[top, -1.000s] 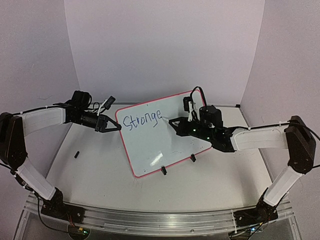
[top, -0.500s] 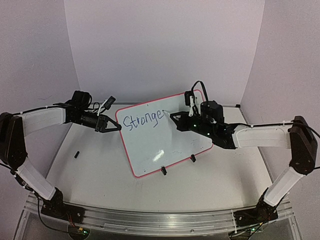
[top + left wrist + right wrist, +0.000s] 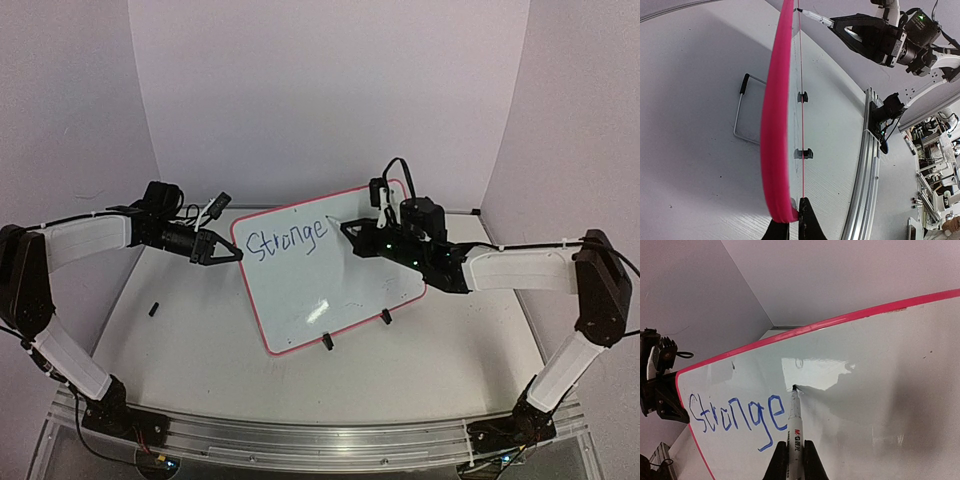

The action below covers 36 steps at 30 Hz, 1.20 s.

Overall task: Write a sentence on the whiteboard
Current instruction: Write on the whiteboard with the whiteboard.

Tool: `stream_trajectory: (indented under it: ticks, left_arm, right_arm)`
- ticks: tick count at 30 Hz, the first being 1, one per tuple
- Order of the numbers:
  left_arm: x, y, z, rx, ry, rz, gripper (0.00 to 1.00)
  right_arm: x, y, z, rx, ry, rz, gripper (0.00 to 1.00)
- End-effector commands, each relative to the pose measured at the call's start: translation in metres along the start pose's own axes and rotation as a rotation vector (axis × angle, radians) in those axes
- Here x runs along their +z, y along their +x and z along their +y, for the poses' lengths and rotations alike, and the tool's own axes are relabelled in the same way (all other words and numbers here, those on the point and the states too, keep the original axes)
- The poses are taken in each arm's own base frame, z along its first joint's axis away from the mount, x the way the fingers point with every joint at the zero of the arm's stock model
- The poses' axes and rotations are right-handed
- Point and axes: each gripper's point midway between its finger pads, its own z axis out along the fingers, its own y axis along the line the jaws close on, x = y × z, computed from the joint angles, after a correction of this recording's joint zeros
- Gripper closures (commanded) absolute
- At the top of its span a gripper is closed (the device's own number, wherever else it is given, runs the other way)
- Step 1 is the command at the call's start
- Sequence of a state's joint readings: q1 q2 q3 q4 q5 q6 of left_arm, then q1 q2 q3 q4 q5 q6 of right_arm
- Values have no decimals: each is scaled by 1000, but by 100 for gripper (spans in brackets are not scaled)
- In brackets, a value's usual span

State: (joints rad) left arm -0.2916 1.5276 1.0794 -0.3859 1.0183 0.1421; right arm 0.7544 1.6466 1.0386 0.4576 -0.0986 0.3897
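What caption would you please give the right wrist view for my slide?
Right fingers hold a marker, tip at the whiteboard beside blue "Stronge".

Whiteboard [image 3: 330,290] has blue lettering [image 3: 286,240] "Stronge". Left gripper [image 3: 235,257] pinches its left edge, right gripper [image 3: 346,232] holds marker [image 3: 333,222] just right of lettering.

From the left wrist, the large white rectangular whiteboard with a red-pink rim [image 3: 774,150] shows edge-on, its writing face unreadable and its top cropped. The left gripper [image 3: 790,217] is cut off at the bottom edge, only black fingertips showing. In the right wrist view the white-barrelled marker [image 3: 793,422] runs off the bottom. Overhead, the right arm [image 3: 510,270] covers part of the board's right side, and a small black object [image 3: 153,309] on the white table [image 3: 200,360] is too small to identify.
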Motion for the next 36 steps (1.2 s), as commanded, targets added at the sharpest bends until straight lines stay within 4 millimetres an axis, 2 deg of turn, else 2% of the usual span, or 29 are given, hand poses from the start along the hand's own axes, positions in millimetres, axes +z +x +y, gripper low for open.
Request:
stream_trajectory:
  ticks: [1, 6, 11, 16, 30, 36]
  left_arm:
    - [-1, -18, 3, 118, -28, -25, 100]
    - [-1, -18, 2, 119, -28, -25, 100]
    - [-1, -18, 2, 118, -27, -25, 100]
    - [-1, -18, 2, 118, -27, -25, 100]
    - [-1, -19, 2, 118, -25, -27, 100]
    - [-1, -18, 3, 117, -27, -26, 100]
  right_arm:
    - [0, -8, 0, 10, -2, -26, 100]
    - [-7, -1, -5, 19, 14, -16, 100]
    - [-12, 21, -12, 48, 20, 32, 100]
    - [-18, 30, -17, 68, 27, 44, 100]
    - [-2, -3, 2, 41, -31, -32, 100]
    - [4, -3, -1, 37, -14, -33, 100]
